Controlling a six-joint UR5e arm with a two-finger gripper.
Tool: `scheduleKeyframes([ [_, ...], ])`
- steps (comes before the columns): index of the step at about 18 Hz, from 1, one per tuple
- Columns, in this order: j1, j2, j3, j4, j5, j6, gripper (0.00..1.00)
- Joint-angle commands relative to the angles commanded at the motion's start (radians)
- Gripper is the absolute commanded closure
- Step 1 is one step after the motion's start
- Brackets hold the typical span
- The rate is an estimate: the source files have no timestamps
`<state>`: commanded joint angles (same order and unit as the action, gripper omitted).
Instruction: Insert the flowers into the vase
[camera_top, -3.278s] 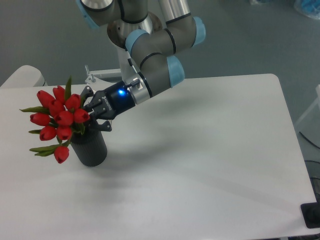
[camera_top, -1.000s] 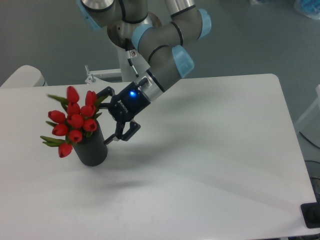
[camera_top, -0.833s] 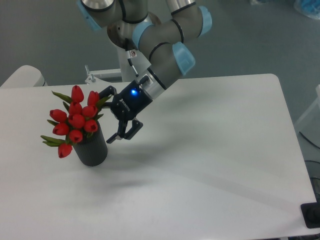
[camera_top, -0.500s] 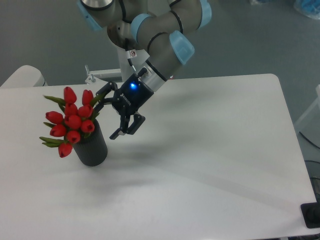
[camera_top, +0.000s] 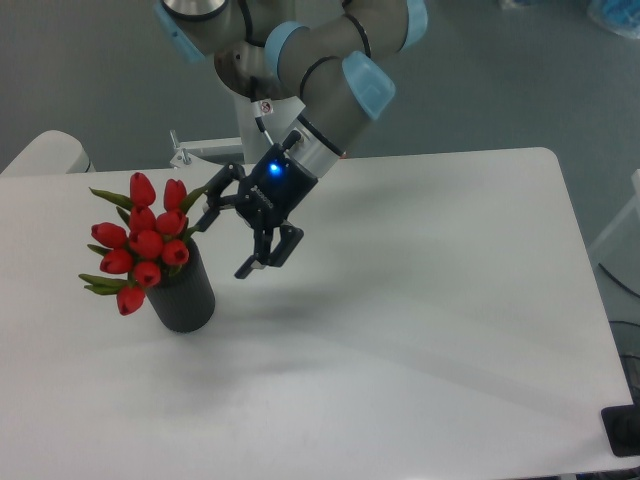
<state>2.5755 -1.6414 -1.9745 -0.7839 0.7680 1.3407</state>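
Tabletop (camera_top: 420, 300): white, takes up most of the view; everything of interest sits at its left side.

Arm w/ gripper (camera_top: 243, 226): reaches down from top centre. Vs. approx 3 s ago, when the jaws were in among the bunch right at the vase mouth, the gripper has pulled back to the right. Jaws now spread wide, holding nothing; upper finger near the rightmost leaf tip, can't tell if it touches; lower finger hangs free over the tabletop, apart from the vase.

Flowers (camera_top: 143, 243): stems down inside the vase, heads and leaves above the rim. Since the earlier view the bunch has swung from a strong left lean to a more upright pose and has barely moved over the last half sec, so it looks self-supporting. Judgement: insertion done, what's left is only the arm clearing away w/o snagging a leaf.

Long axis of the bunch: near vertical, tipped a bit up-left; buds point up, stems point down into the vase. Lowest bud droops over the left rim, leaves stick out left.

Vase (camera_top: 184, 296): dark, ribbed, upright on the tabletop, lower left of the gripper, mouth hidden by blooms.
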Motion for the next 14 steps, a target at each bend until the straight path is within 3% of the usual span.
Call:
scheduleKeyframes([
  [3,0.047,-0.008,0.089,-0.003,0.114,0.003,0.0],
  [8,0.15,-0.029,0.184,-0.003,0.184,0.055,0.0],
  [12,0.189,-0.029,0.2,-0.012,0.367,0.188,0.0],
  [14,0.199,-0.026,0.219,-0.064,0.414,0.25,0.0],
])
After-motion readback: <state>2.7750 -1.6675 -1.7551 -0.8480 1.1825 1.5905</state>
